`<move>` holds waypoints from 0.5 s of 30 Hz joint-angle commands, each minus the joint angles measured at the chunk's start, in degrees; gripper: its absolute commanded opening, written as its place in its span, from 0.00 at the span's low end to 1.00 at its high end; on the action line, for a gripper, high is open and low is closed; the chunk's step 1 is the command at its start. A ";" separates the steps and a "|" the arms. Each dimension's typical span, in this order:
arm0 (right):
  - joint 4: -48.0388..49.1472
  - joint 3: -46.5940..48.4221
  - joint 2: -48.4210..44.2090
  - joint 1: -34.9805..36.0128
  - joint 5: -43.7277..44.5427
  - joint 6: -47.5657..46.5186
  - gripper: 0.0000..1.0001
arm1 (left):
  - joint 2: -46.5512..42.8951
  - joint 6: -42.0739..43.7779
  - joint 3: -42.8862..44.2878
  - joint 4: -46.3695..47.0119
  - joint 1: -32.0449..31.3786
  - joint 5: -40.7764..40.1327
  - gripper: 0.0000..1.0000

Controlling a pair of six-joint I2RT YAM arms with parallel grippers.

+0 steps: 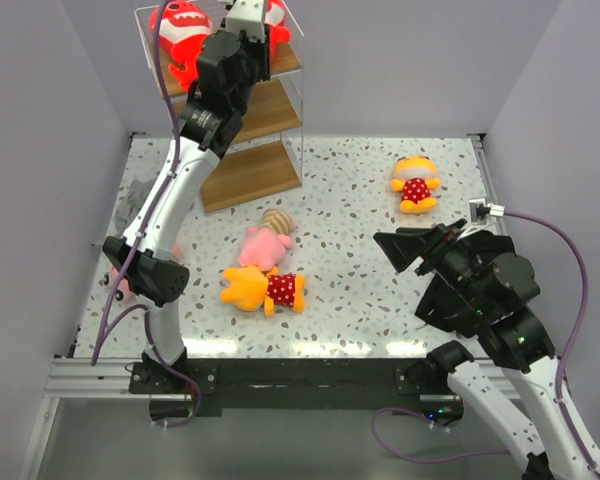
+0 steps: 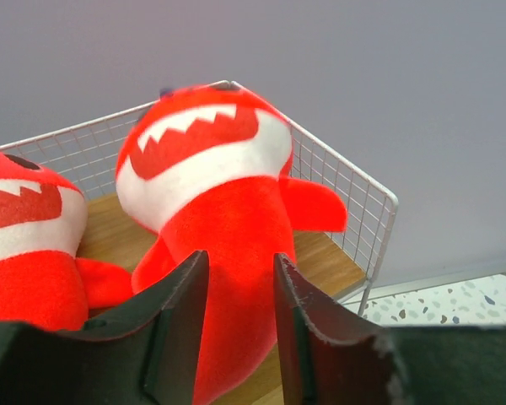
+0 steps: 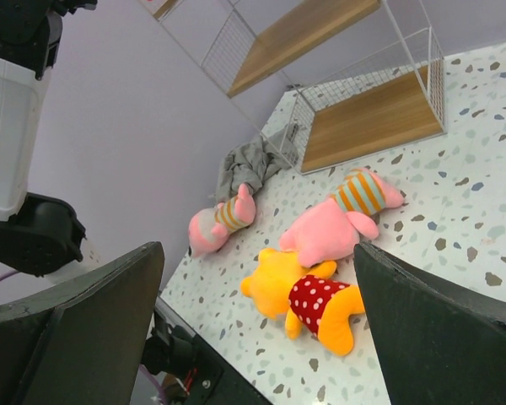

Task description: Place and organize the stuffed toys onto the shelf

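1. Nearest the camera, the right gripper (image 1: 400,248) is held above the near right part of the tabletop (image 1: 360,200). Its fingers are spread wide, with nothing between them.
2. The shelf (image 1: 255,170) is seen at the far left corner of the tabletop.
3. The left gripper (image 2: 240,266) is raised to the shelf's top board. Its fingers are partly parted on either side of the lower body of a red shark (image 2: 211,169), which is propped upright by the board's wire corner. Whether the plush is being pressed cannot be told.
4. A second shark (image 2: 17,236) is set just beside the first on the same board.
5. Four toys are left on the tabletop:
   - A yellow toy (image 1: 265,290) in red polka dots lies touching a pink toy (image 1: 265,243) near the middle.
   - Another yellow toy (image 1: 415,185) lies toward the far right corner.
   - Another pink toy (image 3: 215,224) lies at the left edge, near a grey cloth (image 3: 249,164).
6. The toys are judged light, soft and squashy, not fragile. A pinch across the thick torso is likely to hold best, since the limbs would flop.
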 commanded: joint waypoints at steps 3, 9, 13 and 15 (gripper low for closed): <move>-1.79 3.14 -0.81 0.03 1.99 -2.56 0.99 | -2.81 -1.30 -1.32 5.30 0.46 4.06 0.46; -2.49 3.67 -1.78 0.03 2.61 -3.18 0.99 | -4.91 -3.30 -1.41 5.39 0.46 7.84 0.47; -6.16 4.90 -0.64 0.03 4.01 -3.35 0.99 | -8.34 -5.60 -2.37 4.78 0.46 14.33 0.52; -7.58 5.51 0.07 -0.05 4.45 -3.44 0.99 | -11.58 -6.74 -4.47 4.08 0.46 15.75 0.54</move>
